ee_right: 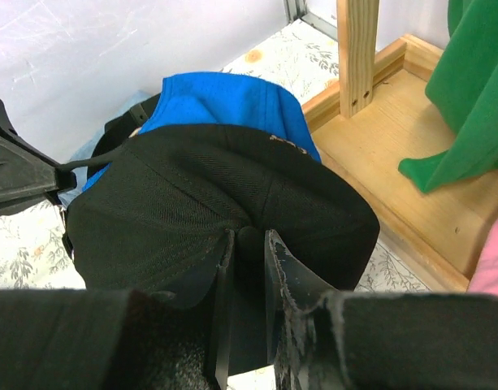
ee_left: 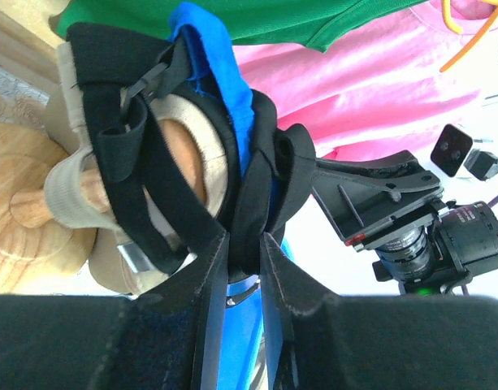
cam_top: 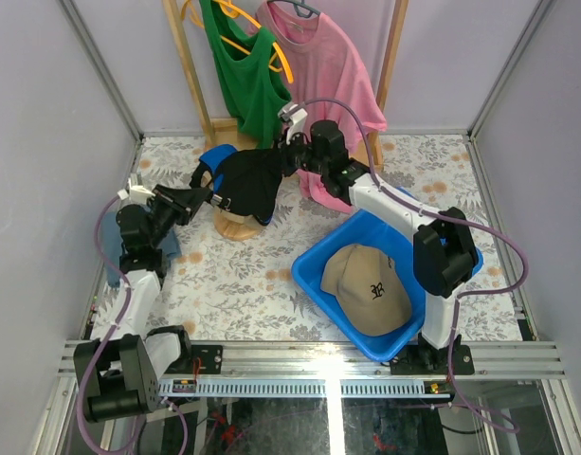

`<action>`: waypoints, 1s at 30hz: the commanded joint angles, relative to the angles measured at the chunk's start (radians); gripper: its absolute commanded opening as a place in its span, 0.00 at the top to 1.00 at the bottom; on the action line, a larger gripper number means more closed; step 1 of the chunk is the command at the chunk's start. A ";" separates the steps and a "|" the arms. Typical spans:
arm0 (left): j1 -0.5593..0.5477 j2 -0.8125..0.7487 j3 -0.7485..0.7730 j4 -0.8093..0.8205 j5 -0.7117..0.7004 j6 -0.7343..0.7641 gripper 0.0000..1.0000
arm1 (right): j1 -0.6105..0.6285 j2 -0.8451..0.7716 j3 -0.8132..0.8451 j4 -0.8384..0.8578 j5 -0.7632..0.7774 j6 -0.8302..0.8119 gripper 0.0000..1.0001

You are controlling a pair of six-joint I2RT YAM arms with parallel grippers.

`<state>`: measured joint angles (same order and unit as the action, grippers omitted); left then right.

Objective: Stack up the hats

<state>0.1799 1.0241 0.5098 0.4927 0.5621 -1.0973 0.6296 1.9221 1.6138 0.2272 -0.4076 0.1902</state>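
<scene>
Mara: Right jaws fill the bottom of the right wrist view, nearly closed, pinching a fold of the black cap (ee_right: 216,203) at its near edge.

Jon: And the left jaws?

Mara: Same from the other side. The gap is narrow, with black fabric clamped in it at the cap's strap end. So both pairs hold one hat, spread between them over the wooden dome stand (cam_top: 235,226).

Jon: What sits under it?

Mara: The blue cap (ee_right: 224,101), showing past the far edge of the black one. The left wrist view also shows pale fabric against the dome, and I cannot tell if that is another hat.

Jon: So the step is seating the black one on the pile. How do you do it well?

Mara: My judgement is to lower both sides evenly, so the crown slips over the blue crown and not beside it. Pull gently, because soft cloth bunches and the stand could tip. Let go only when the rim sits all round, one side at a time.

Jon: Containers?

Mara: One blue bin (cam_top: 314,284) on the table (cam_top: 243,284), near the right arm (cam_top: 442,256) and well apart from the stand. A tan cap (cam_top: 371,289) with a dark embroidered letter lies in it, crown up. Nothing else shows inside. That hat is not yet stacked.
</scene>
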 commanded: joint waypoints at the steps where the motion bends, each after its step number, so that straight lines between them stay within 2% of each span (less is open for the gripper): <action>1: 0.016 -0.036 -0.040 0.050 -0.037 0.004 0.80 | 0.008 -0.065 -0.059 0.071 0.044 -0.024 1.00; 6: 0.025 -0.048 -0.064 0.046 -0.070 -0.011 0.80 | 0.024 -0.095 -0.093 0.075 0.048 -0.034 1.00; 17: 0.028 -0.016 -0.096 0.087 -0.271 -0.140 0.79 | 0.081 -0.151 -0.141 0.073 0.056 -0.032 1.00; 30: 0.026 0.040 0.019 -0.013 -0.351 -0.171 0.77 | 0.119 -0.225 -0.183 0.037 0.088 -0.042 1.00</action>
<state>0.1986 1.0687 0.4618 0.4999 0.2646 -1.2663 0.7353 1.7596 1.4269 0.2493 -0.3370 0.1596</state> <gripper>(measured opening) 0.224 0.223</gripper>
